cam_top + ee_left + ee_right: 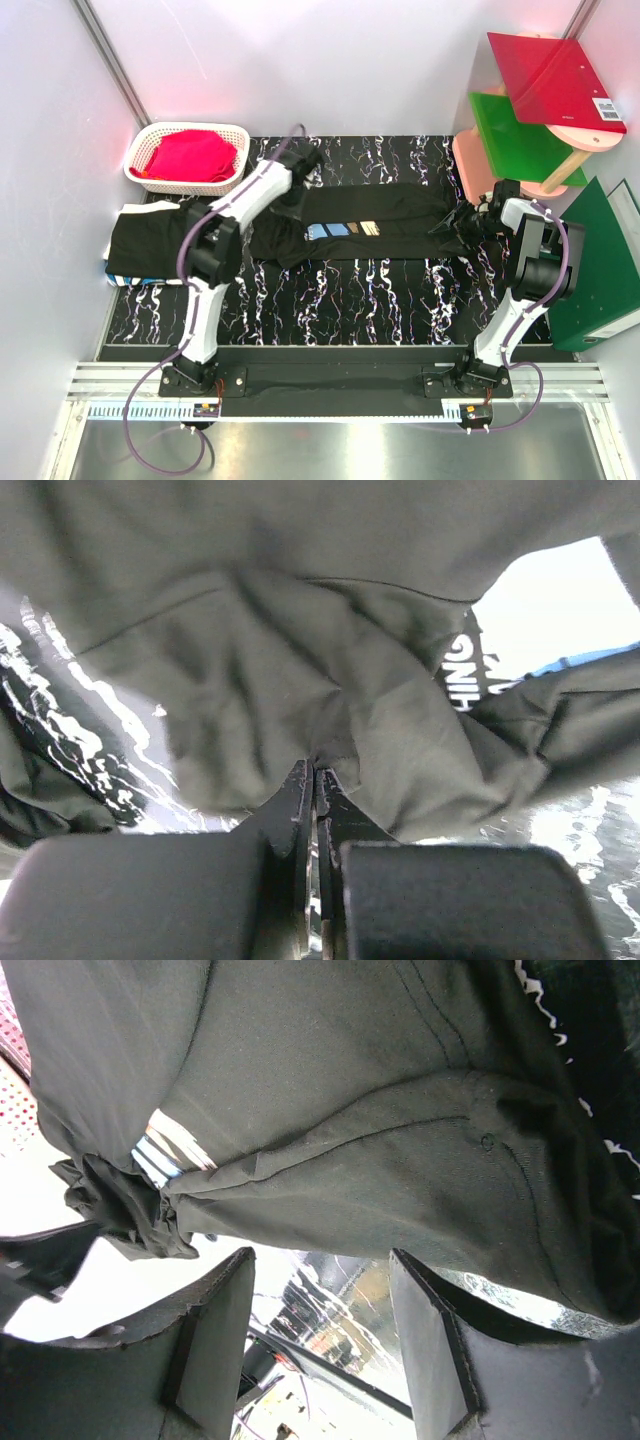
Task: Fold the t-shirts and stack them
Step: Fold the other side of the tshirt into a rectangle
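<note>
A black t-shirt (400, 222) with blue, orange and pale-blue strokes lies stretched left to right across the middle of the mat. My left gripper (292, 205) is at its left end, and in the left wrist view it (315, 770) is shut on a bunched fold of the black cloth (300, 650). My right gripper (478, 222) is at the shirt's right end. In the right wrist view it (320, 1260) is open, with the shirt's cloth (350, 1110) hanging just past the fingertips (430, 1300) and nothing between them. A folded black shirt (150, 245) lies at the left edge.
A white basket (232, 133) holding red cloth stands at the back left. Red (555, 80), green (520, 140) and pink boards stand on a stand at the back right. A dark green folder (600, 270) leans at the right edge. The mat (350, 300) is black with white marbling.
</note>
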`<state>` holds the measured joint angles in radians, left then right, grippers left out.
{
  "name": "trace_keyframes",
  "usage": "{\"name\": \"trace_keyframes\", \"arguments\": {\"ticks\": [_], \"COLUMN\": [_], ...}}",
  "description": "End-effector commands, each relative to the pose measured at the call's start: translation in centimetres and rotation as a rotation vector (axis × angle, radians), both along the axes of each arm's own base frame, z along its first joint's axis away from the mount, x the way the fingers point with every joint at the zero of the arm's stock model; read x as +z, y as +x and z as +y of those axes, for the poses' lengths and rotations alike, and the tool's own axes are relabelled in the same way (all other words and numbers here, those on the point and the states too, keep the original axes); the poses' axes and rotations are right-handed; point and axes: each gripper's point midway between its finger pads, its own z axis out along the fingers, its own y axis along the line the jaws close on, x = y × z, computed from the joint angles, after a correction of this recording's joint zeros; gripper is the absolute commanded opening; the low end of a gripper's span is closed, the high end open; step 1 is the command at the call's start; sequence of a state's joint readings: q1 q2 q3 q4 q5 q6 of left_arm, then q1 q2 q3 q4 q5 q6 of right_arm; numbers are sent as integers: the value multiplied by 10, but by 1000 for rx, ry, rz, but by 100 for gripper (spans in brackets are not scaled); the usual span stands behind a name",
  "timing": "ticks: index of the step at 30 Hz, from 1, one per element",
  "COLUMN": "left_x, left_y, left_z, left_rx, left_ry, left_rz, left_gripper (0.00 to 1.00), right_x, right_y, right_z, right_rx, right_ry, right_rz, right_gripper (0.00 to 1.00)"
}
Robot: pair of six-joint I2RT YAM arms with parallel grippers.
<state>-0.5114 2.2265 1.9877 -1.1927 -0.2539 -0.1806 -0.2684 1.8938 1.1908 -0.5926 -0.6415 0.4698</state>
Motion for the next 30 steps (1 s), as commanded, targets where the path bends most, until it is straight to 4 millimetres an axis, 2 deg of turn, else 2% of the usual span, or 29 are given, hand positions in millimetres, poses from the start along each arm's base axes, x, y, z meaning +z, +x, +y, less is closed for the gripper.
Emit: {"name": "trace_keyframes", "arguments": {"ticks": [1, 2, 3, 5, 6, 8, 9, 10, 11, 13, 14, 16, 17, 19, 20, 21, 22, 25, 26, 28, 29, 30], "left_x": [98, 105, 107, 106, 100, 95, 81, 83, 66, 66, 52, 55, 47, 47, 40, 40, 40, 60, 84, 94, 119, 112], "left_y": [39, 49, 51, 66, 69, 83, 88, 96, 101, 112, 115, 125, 129, 135, 137, 136, 136, 132, 129, 121, 114, 106], "left_z": [3, 9, 6, 15, 9, 14, 11, 12, 9, 0, -4, -11, -14, -13, -12, -11, -11, -11, -10, -8, -7, -6], "left_rx": [158, 223, 245, 347, 360, 425, 439, 445, 457, 455, 468, 475, 481, 504, 522, 536, 534, 479, 450, 416, 388, 380], "left_ry": [-275, -323, -389, -481, -541, -615, -632, -657, -661, -730, -741, -793, -798, -809, -812, -836, -841, -841, -854, -857, -877, -870], "left_rz": [-298, -328, -319, -328, -291, -274, -236, -239, -203, -176, -142, -135, -121, -127, -114, -95, -92, -137, -184, -218, -266, -260], "left_gripper": [0, 0, 0, 0, 0, 0, 0, 0, 0, 0, 0, 0, 0, 0, 15, 41, 98, 99, 99, 99, 99, 99], "right_x": [5, 4, 4, 5, 4, 4, 4, 4, 4, 2, 2, 2, 2, 2, 2, 3, 4, 15, 27, 34, 42, 42], "right_y": [4, 4, 4, 4, 4, 4, 3, 3, 2, 0, 0, -1, -2, -2, -2, -2, -1, 3, 4, 6, 6, 5], "right_z": [0, 0, 0, 0, -1, -1, -1, 0, -1, 0, 0, 1, 0, -1, -1, -1, -2, -13, -17, -31, -36, -44], "right_rx": [10, 9, 10, 12, 12, 12, 14, 14, 14, 14, 15, 18, 16, 15, 15, 16, 14, 5, 5, -16, -15, -27], "right_ry": [11, 11, 12, 11, 9, 7, 8, 9, 7, 10, 10, 6, 3, -2, -4, -9, -14, -96, -136, -230, -267, -318], "right_rz": [-24, -24, -24, -28, -25, -26, -28, -25, -26, -20, -20, -21, -20, -21, -22, -24, -30, -66, -103, -126, -152, -146], "right_gripper": [64, 64, 64, 64, 64, 64, 64, 64, 64, 64, 64, 64, 64, 64, 65, 64, 64, 64, 64, 64, 64, 64]}}
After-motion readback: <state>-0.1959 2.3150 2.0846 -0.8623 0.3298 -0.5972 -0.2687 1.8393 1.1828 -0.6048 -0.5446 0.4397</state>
